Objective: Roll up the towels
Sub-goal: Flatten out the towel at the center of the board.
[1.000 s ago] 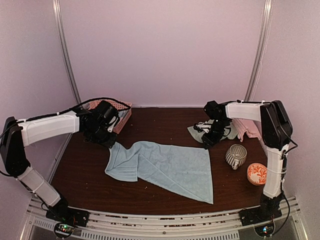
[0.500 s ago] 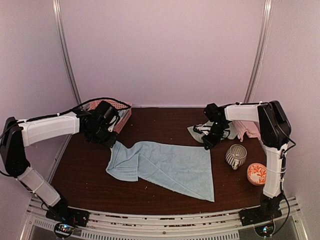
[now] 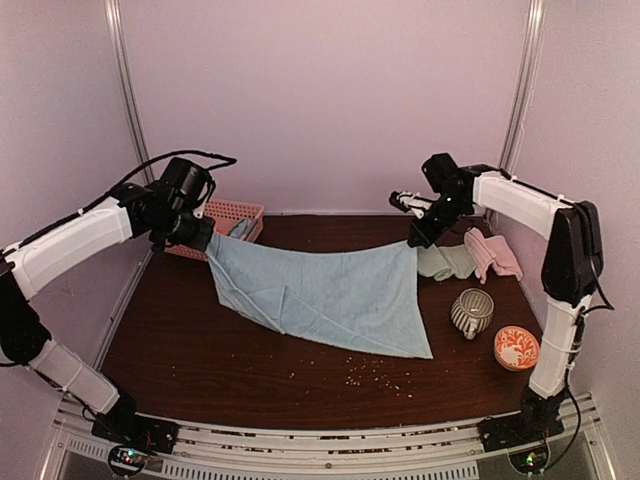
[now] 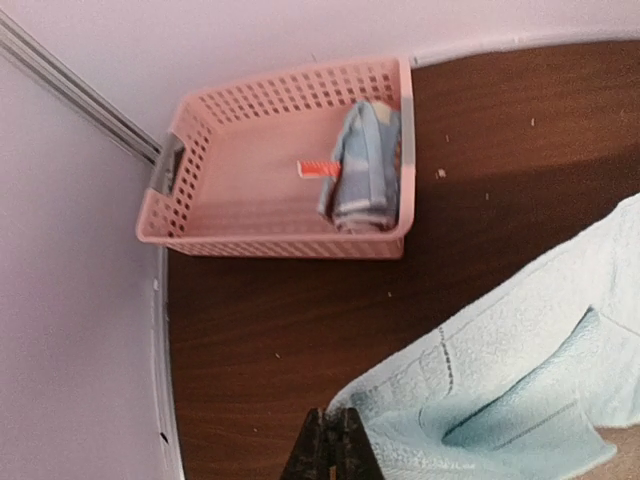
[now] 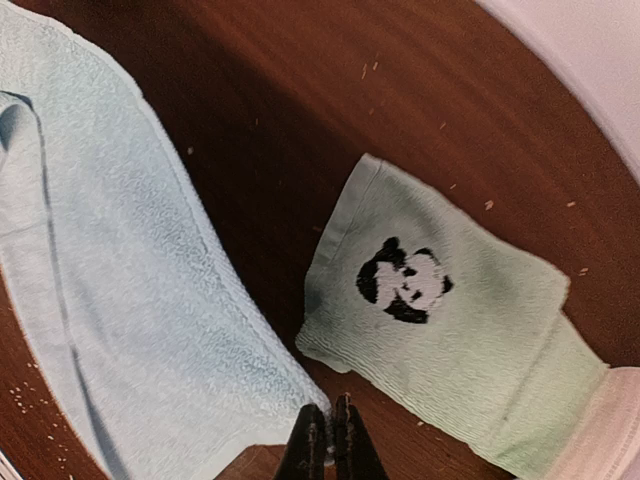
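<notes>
**As held at two corners: light blue towel [image 3: 320, 295], stretched between both grippers**

While its far edge is pinched at both ends, the towel is held spread across the middle of the table [image 3: 190, 350]. Its near corner is laid on the wood toward five o'clock.

- Left gripper [image 3: 205, 243]: fingers closed on the towel's corner at ten o'clock, held above the table.
- Right gripper [image 3: 412, 240]: fingers closed tight on the opposite corner at two o'clock, also held above the table.
- Sage green towel [image 5: 440, 330]: laid flat on the wood at two o'clock, just beyond the right gripper; a dark panda-face mark is shown on it.
- Pink towel [image 3: 492, 255]: folded, lying against the green one on its three-o'clock side.
- Pink basket [image 4: 190, 215]: set at ten o'clock by the back wall. A rolled blue towel [image 4: 362, 165] is lodged against one end wall.
- Striped mug [image 3: 472, 312] and orange bowl [image 3: 516, 347]: placed at four o'clock, close together.
</notes>
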### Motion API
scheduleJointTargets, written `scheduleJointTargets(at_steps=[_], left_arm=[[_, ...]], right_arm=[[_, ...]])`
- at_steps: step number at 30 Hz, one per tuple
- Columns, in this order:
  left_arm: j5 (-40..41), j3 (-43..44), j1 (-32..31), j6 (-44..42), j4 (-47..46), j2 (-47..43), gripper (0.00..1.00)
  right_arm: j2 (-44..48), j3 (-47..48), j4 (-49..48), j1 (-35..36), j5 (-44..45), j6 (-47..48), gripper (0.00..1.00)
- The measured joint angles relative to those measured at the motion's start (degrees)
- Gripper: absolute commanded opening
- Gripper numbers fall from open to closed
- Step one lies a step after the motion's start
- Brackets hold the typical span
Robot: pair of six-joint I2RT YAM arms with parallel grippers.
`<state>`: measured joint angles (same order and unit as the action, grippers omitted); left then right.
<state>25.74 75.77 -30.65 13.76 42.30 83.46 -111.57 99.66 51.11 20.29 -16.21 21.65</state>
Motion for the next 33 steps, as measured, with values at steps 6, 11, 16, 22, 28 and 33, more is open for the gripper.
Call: scheduleJointTargets(at_steps=[6, 11, 16, 22, 28, 33], left_arm=[[4.11, 4.26, -0.07, -0.94, 2.23, -8.24, 0.0], [4.0, 3.69, -0.04, -1.4, 3.69, -15.58, 0.0], [-1.42, -0.15, -0.04, -2.62, 4.13, -26.01, 0.0], [-9.38, -2.01, -0.02, -3.32, 4.33, -36.94, 0.0], [-14.64, -2.01, -0.02, -2.64, 4.31, -41.48, 0.0], [-9.79, -4.92, 0.02, 0.57, 4.13, -30.45, 0.0]], right_arm=[[15.87, 0.35, -2.69, -3.8, -5.16, -0.66, 0.0], [26.43, -5.27, -4.7, -4.42, -10.16, 0.07, 0.0], [35.3, -14.56, -3.85, -4.39, -19.5, 2.6, 0.0], [46.34, -18.58, 1.31, -4.35, -28.81, 7.69, 0.0], [50.66, -18.4, 4.74, -4.33, -33.88, 10.25, 0.0], [45.07, -25.16, 0.22, -4.31, -29.16, 7.98, 0.0]])
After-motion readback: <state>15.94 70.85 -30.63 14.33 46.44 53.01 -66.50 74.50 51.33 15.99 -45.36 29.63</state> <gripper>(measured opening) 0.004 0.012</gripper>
